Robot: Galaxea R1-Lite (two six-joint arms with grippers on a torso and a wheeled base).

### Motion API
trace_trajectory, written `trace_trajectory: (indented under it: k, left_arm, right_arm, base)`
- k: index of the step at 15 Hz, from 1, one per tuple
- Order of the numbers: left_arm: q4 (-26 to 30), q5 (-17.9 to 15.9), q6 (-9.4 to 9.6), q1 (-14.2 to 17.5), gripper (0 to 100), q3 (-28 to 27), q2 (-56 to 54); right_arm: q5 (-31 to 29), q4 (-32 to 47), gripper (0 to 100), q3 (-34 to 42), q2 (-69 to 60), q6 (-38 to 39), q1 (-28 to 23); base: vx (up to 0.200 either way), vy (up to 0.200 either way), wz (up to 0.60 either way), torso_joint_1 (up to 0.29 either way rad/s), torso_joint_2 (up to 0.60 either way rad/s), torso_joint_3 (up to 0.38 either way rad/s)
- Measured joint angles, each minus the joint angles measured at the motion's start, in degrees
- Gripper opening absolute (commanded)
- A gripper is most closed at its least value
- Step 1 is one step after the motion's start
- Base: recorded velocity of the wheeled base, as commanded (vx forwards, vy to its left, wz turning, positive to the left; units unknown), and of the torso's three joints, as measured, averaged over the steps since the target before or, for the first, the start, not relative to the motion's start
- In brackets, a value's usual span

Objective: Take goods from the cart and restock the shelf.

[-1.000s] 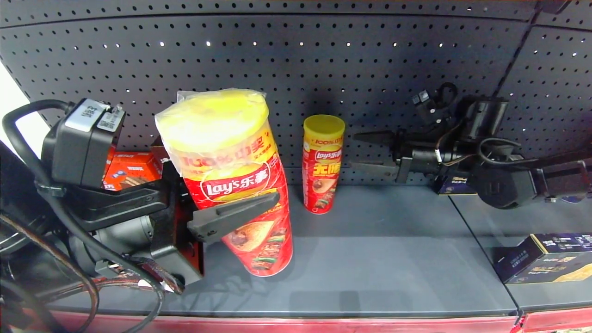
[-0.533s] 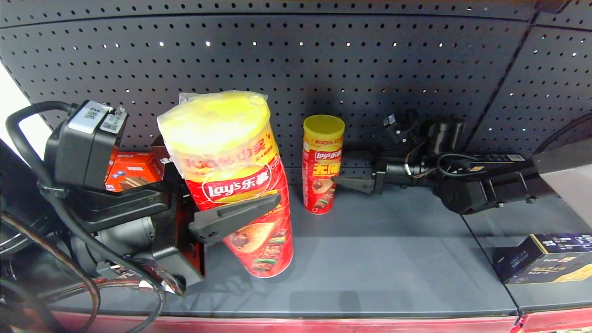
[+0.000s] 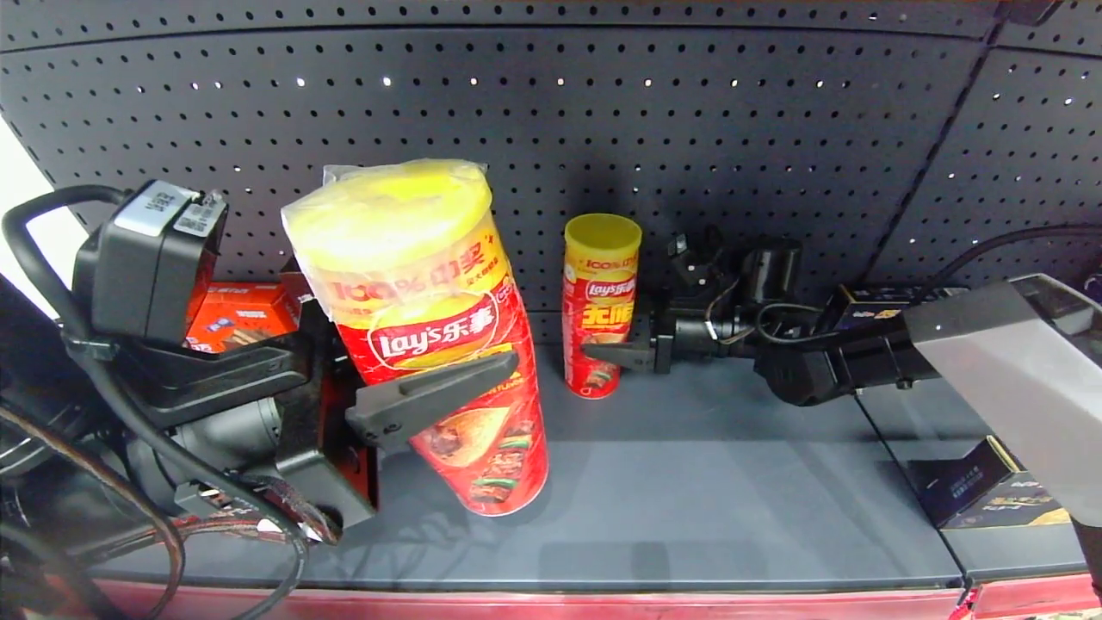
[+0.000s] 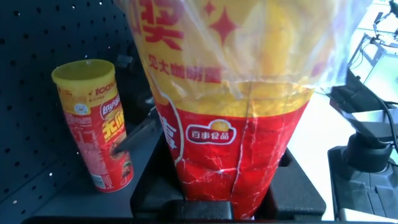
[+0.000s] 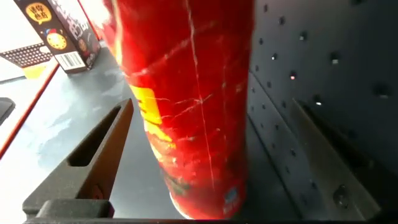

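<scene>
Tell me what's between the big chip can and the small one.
Nothing: the head view shows bare shelf between the big can and the small can.

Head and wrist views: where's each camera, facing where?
Head view: on the head, facing forward-down at the dark grey shelf; shows left pincer and right pincer.
Left wrist view: on that wrist, looking along its pincer at the gripped large plastic-wrapped red chip tube.
Right wrist view: on that wrist, looking between its own fingers at the small yellow-lidded red chip tube.
Shared: head and left wrist views both show both tubes.
</scene>
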Motion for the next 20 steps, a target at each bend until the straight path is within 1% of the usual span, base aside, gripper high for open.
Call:
trace_trajectory:
  k: [3, 4, 12, 14, 15, 17, 20]
  left_arm:
    - [0.00, 0.09, 0.00, 0.02, 0, 0.10, 0.01]
    - [0.00, 0.09, -0.02, 0.09, 0, 0.16, 0.01]
    - [0.00, 0.09, -0.02, 0.57, 0, 0.29, 0.01]
    - [0.00, 0.12, 0.00, 0.57, 0, 0.29, 0.00]
    - [0.00, 0.34, 0.00, 0.61, 0, 0.29, -0.05]
    - [0.00, 0.74, -0.02, 0.80, 0, 0.24, -0.11]
    - [0.02, 0.72, -0.02, 1.85, 0, 0.16, -0.27]
  right_arm:
    - [0.01, -0.10, 100, -1.19, 1.65, 0.02, 0.63]
    - [0.06, -0.90, 0, -1.41, 2.17, 0.00, 0.78]
    - [-0.73, -2.12, 0, -0.43, 2.43, 0.07, 1.41]
    - [-4.57, -2.45, 0, 1.21, 0.85, 0.07, 1.80]
    - [-7.02, -3.04, 0, 2.97, -0.74, 0.07, 2.40]
    - [-9.41, -5.28, 0, 7.94, -4.41, 0.05, 3.89]
    - [-11.70, -13.00, 0, 18.91, -9.96, 0.11, 6.21]
  base:
    - [0.000, 0.000, 0.00, 0.000, 0.00, 0.000]
    - [0.000, 0.000, 0.00, 0.000, 0.00, 0.000]
    - [0.000, 0.000, 0.00, 0.000, 0.00, 0.000]
    - [0.000, 0.000, 0.00, 0.000, 0.00, 0.000]
    - [0.000, 0.000, 0.00, 0.000, 0.00, 0.000]
    - [0.000, 0.000, 0.00, 0.000, 0.00, 0.000]
    - [0.000, 0.000, 0.00, 0.000, 0.00, 0.000]
